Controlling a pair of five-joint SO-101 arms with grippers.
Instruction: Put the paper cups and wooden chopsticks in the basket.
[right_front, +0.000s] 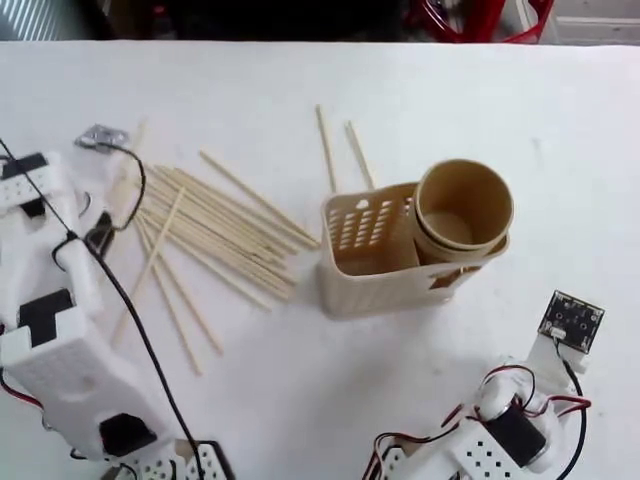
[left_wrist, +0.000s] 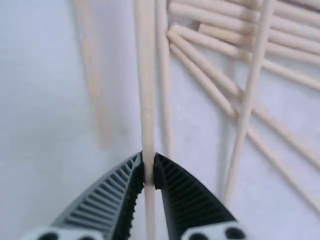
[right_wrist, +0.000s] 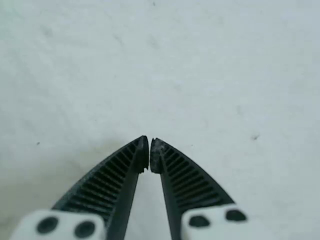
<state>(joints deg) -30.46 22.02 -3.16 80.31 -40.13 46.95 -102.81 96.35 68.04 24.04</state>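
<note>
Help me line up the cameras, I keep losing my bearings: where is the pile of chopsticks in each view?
High view: the pile of chopsticks lies fanned on the table, left of the basket.
Left wrist view: the pile of chopsticks spreads beyond the left gripper, which pinches one chopstick.
Right wrist view: white table under the shut right gripper.
Shared landmark: the white table.

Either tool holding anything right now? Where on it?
One chopstick, pinched on its shaft by the left tool; right tool shut on nothing.
</note>
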